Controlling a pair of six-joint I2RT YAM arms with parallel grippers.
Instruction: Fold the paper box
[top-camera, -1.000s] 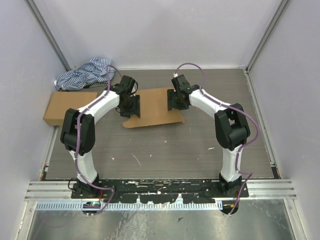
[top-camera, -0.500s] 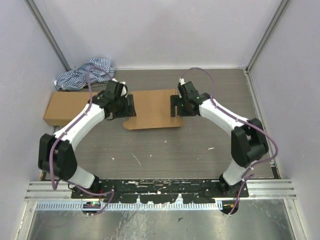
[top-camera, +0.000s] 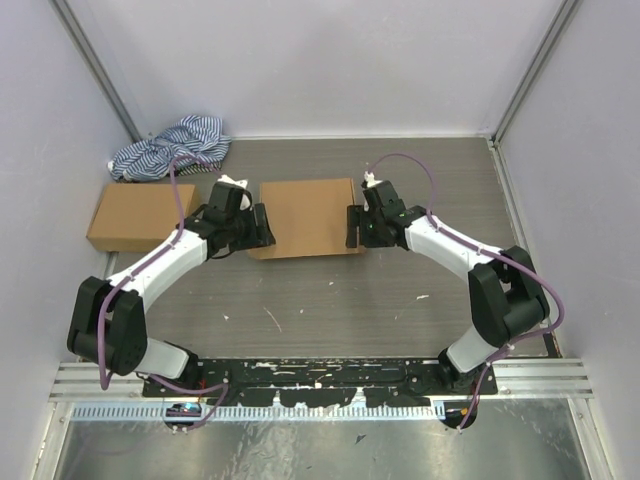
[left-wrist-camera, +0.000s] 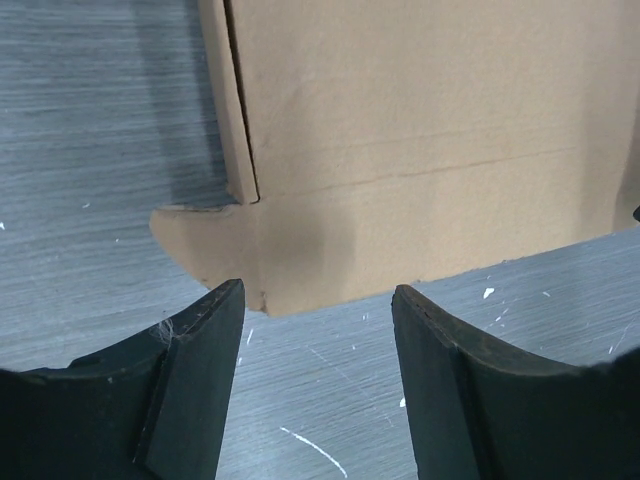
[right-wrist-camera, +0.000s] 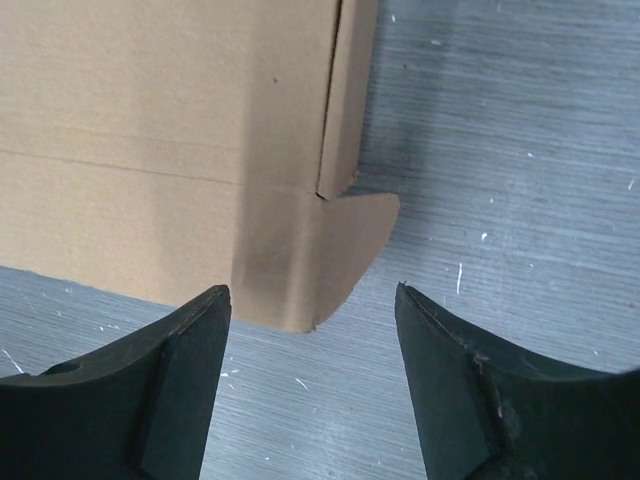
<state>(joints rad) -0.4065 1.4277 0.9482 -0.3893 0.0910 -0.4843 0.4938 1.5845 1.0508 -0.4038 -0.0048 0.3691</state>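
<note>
The paper box (top-camera: 306, 216) is a partly folded brown cardboard piece lying in the middle of the table, with its front flap and rounded corner tabs still sticking out. My left gripper (top-camera: 262, 226) is open and empty just off its left edge. In the left wrist view the box's near-left corner tab (left-wrist-camera: 205, 235) lies just ahead of my open fingers. My right gripper (top-camera: 352, 226) is open and empty just off the right edge. In the right wrist view the near-right corner tab (right-wrist-camera: 345, 240) lies ahead of my open fingers.
A ready-made brown cardboard box (top-camera: 140, 215) stands at the left wall. A blue-white striped cloth (top-camera: 170, 146) is bunched in the far left corner. White walls enclose the table on three sides.
Both grippers have drawn back outward from over the box to its left and right edges. The box is still only partly folded.
</note>
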